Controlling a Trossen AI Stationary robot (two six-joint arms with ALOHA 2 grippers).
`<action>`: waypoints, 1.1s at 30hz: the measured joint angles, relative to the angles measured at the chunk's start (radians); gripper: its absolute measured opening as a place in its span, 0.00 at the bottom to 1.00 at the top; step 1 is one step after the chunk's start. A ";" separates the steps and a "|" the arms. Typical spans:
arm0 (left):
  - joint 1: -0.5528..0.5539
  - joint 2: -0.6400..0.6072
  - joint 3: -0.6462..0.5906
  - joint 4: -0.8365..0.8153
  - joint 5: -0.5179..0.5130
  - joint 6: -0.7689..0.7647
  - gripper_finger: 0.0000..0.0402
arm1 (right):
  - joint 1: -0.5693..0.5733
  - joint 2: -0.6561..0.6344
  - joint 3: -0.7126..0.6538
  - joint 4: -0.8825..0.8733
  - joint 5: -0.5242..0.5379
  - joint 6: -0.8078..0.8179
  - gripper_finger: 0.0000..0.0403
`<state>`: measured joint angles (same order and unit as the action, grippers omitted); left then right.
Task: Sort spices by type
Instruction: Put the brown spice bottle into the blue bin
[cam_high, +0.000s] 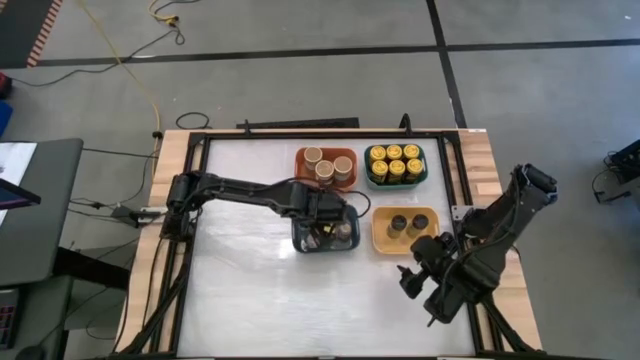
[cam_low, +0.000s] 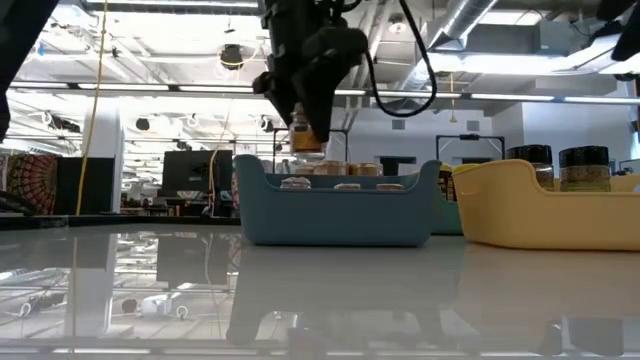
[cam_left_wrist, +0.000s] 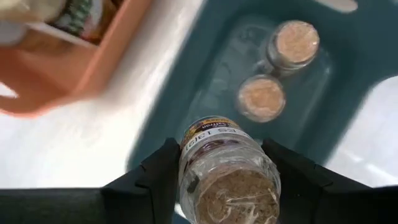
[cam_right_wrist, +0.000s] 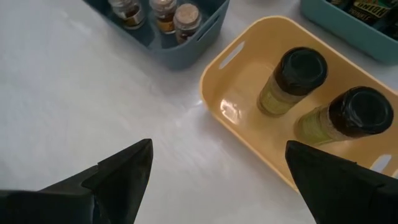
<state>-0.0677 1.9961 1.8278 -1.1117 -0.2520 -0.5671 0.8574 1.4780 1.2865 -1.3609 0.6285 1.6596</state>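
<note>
We count four groups already binned plus one jar in hand. Three tan-lidded cylindrical jars (cam_high: 327, 165) stand upright in the orange rectangular bin (cam_high: 304, 176). Six yellow-lidded jars (cam_high: 395, 160) sit packed in two rows in the teal bin (cam_high: 370, 180). Two dark-topped jars with greenish contents (cam_right_wrist: 323, 102) stand upright side by side in the yellow bin (cam_right_wrist: 231, 93). Two small clear brown-topped jars (cam_left_wrist: 277, 71) stand in the blue bin (cam_left_wrist: 348, 81); a third clear labelled jar (cam_left_wrist: 224, 171) is clamped in the left gripper (cam_left_wrist: 221, 180) above that bin.
</note>
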 joint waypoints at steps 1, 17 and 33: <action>0.001 0.000 0.000 -0.002 -0.019 0.015 0.48 | -0.007 0.000 0.000 0.000 0.000 0.000 0.97; 0.036 0.000 -0.200 0.180 0.058 0.003 0.48 | -0.082 0.000 0.000 -0.001 0.000 -0.018 0.97; 0.049 0.000 -0.305 0.327 0.109 -0.022 0.49 | -0.082 0.000 0.000 0.000 0.000 -0.011 0.97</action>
<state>-0.0185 1.9961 1.5232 -0.7846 -0.1425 -0.5891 0.7753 1.4780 1.2865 -1.3612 0.6285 1.6485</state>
